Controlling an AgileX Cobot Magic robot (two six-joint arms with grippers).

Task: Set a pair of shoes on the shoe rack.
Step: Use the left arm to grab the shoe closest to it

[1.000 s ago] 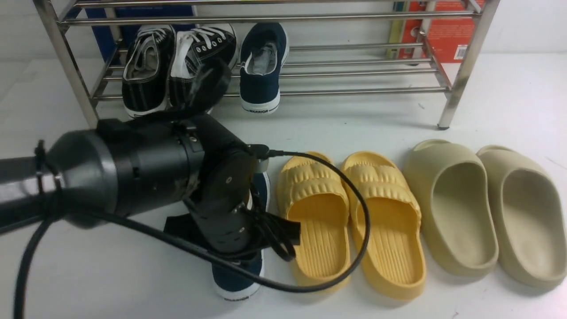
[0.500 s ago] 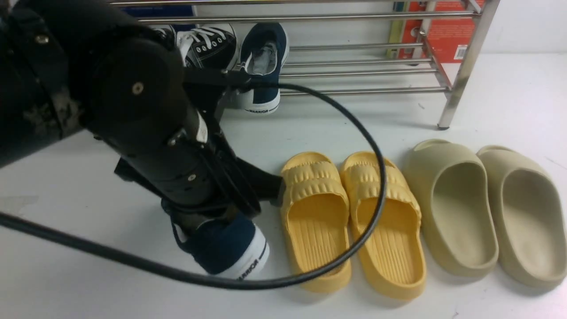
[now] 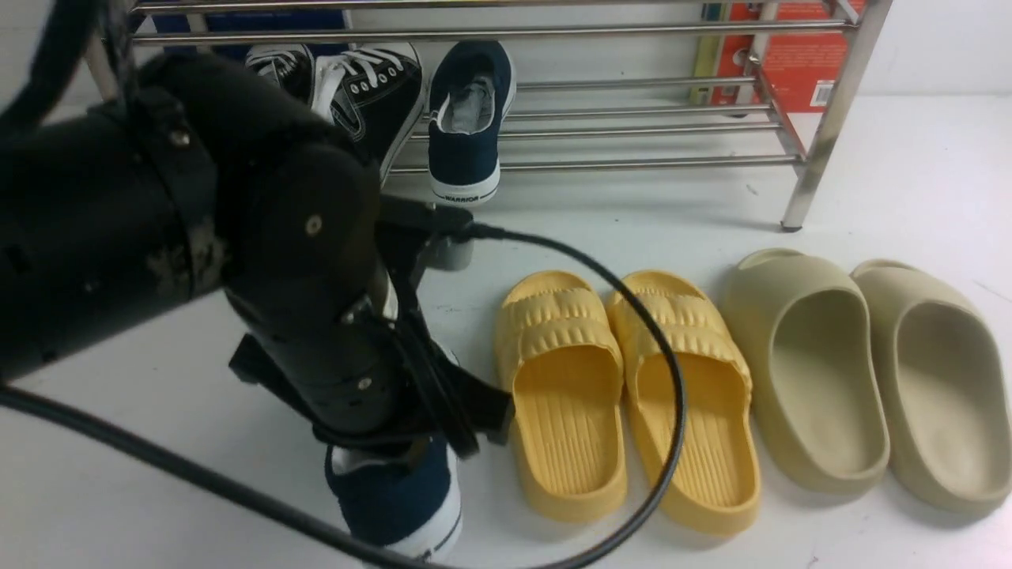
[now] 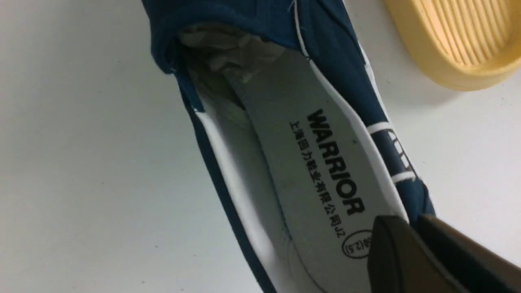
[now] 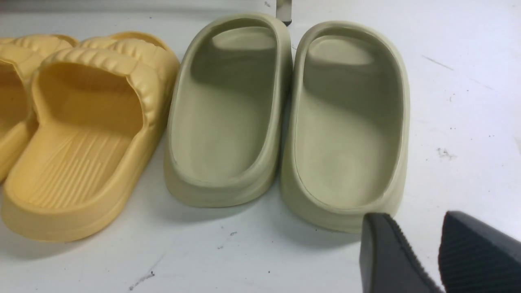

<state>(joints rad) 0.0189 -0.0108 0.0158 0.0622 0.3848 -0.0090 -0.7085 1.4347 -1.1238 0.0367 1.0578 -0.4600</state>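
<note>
Steel tube-bar shoe rack [image 3: 826, 126], 12 o'clock, holds black lace-up sneakers [image 3: 379, 95] and one navy-blue canvas slip-on sneaker [image 3: 466, 150]; left gripper [image 4: 415, 221] clamps its navy mate [image 3: 391, 490], 7 o'clock, white surface [image 3: 870, 182] beneath; right gripper [image 5: 419, 221] slightly parted, empty

Olive slide [image 5: 228, 134] and twin slide [image 5: 346, 134] side by side, flanks touching, soles down on scuffed white surface [image 5: 447, 81]. Yellow ribbed slippers [image 5: 81, 134] just beside olive slide, same heading. Right gripper [image 5: 415, 228] near twin slide's heel, ribbed pads [image 5: 386, 260] parted, gripping nothing.
</note>
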